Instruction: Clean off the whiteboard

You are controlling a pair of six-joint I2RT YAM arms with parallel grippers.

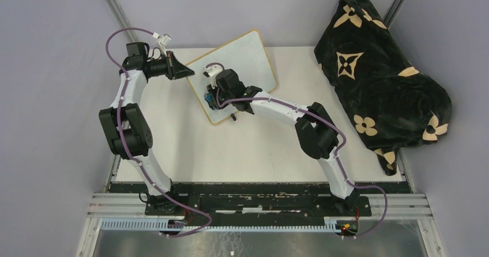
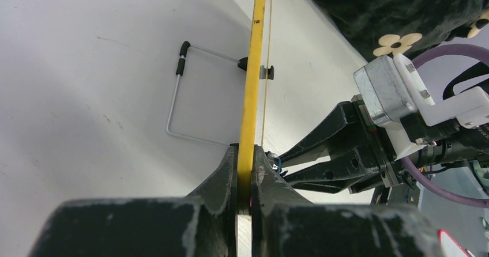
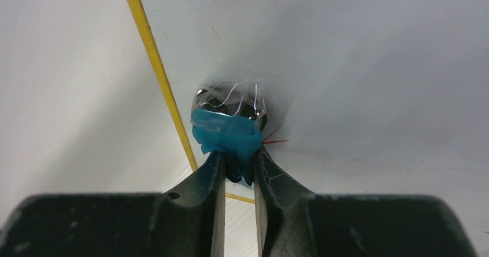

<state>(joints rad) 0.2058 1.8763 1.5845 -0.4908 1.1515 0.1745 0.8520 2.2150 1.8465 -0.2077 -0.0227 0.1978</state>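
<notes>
The whiteboard (image 1: 248, 61) sits far-middle on the desk (image 1: 230, 153). Left fingers (image 2: 222, 179) are pinching its frame edge, and right fingers (image 3: 209, 179) are pinching a blue eraser wad (image 3: 228, 133) against it. I'd press flat and sweep across that little red mark (image 3: 275, 142). No containers in sight.

The whiteboard (image 1: 248, 61) had a smooth, faintly glossy white face and a thin frame (image 3: 151, 55) like yellowish wood. Its wire stand (image 2: 173, 104) was metal with black sleeves. The blue pad (image 3: 228, 136) wore shiny clear film. The blanket (image 1: 380, 78) at far right was plush black cloth; the right gripper (image 3: 239, 153), scuffed matt plastic.
</notes>
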